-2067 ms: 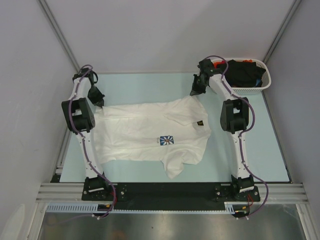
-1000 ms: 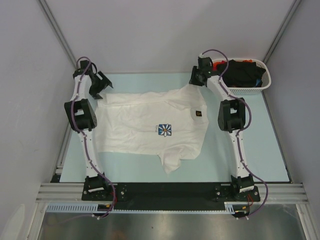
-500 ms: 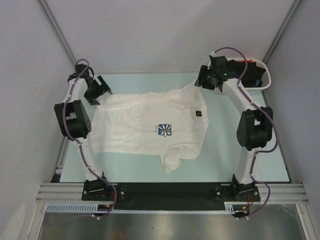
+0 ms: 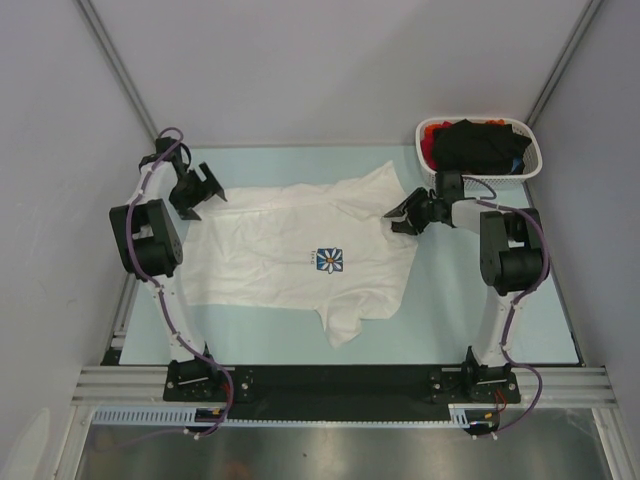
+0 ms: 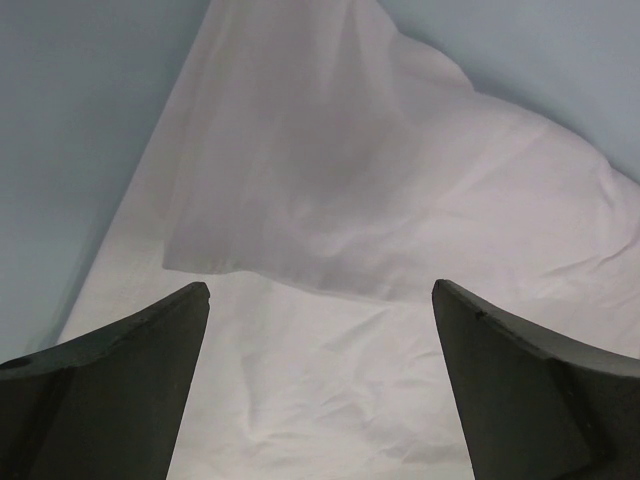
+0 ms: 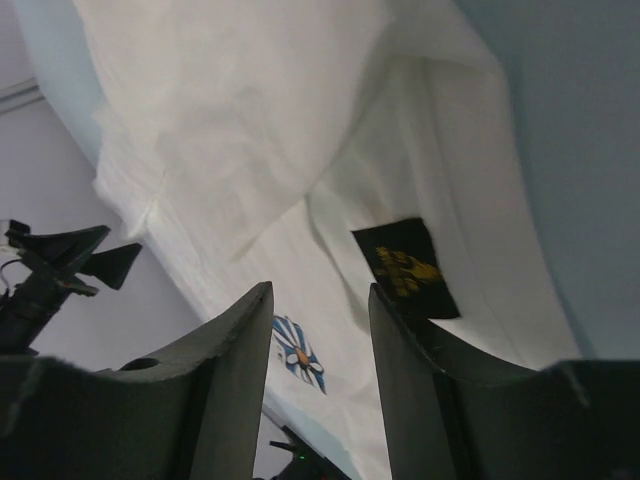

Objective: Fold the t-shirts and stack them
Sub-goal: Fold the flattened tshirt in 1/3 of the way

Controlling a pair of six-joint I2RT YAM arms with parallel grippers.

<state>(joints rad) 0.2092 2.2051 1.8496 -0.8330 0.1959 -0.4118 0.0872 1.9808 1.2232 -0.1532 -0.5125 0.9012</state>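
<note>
A white t-shirt [image 4: 290,250] with a blue daisy print [image 4: 327,259] lies spread on the pale green table [image 4: 470,310]. My left gripper [image 4: 203,188] hovers open over the shirt's far left corner. In the left wrist view its jaws [image 5: 320,288] stand wide apart above a turned-over flap of white cloth [image 5: 380,180]. My right gripper [image 4: 404,215] sits low over the shirt's right edge. Its jaws [image 6: 320,289] are apart with nothing between them, over the dark badge [image 6: 405,268]. A black t-shirt [image 4: 485,145] and a red t-shirt [image 4: 428,140] lie in the basket.
The white perforated basket [image 4: 535,160] stands at the back right corner of the table. Grey walls close in on the left, back and right. The arms' bases are bolted to the black rail [image 4: 340,380] at the near edge.
My right arm has swung from the shirt's far right corner beside the basket down to the shirt's right edge by the badge. The left gripper has barely moved. The shirt lies as before.
</note>
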